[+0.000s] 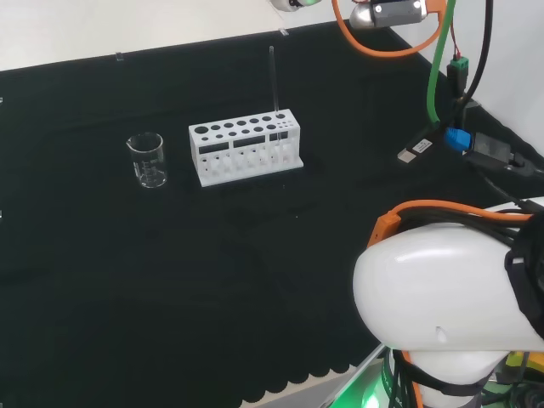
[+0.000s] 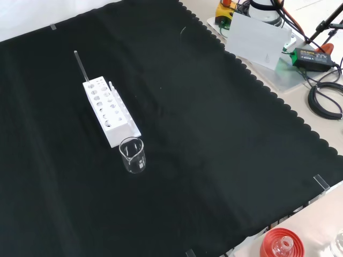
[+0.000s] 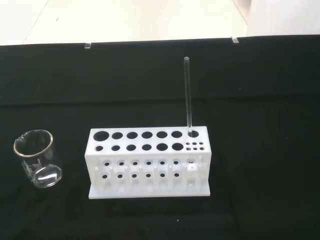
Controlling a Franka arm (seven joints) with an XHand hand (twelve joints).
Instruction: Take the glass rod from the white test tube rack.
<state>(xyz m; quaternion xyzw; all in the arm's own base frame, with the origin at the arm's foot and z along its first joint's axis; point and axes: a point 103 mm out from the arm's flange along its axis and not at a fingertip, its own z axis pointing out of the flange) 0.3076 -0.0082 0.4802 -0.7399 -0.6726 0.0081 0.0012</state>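
The hand's camera faces the glass rod (image 3: 188, 95), upright in the rack (image 3: 150, 167).

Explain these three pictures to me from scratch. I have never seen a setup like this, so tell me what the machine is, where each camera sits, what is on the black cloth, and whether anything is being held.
The machine is one white robot arm; the big white shape at the right of the head view is part of it. That view looks over the arm from behind. The front view looks down from one side, and the wrist view comes from a camera at the arm's wrist.

On the black cloth stands a white test tube rack with an upright glass rod in a hole at one end. Beside the other end stands a clear glass beaker that looks empty.

Nothing touches the rod, so the task has not started.
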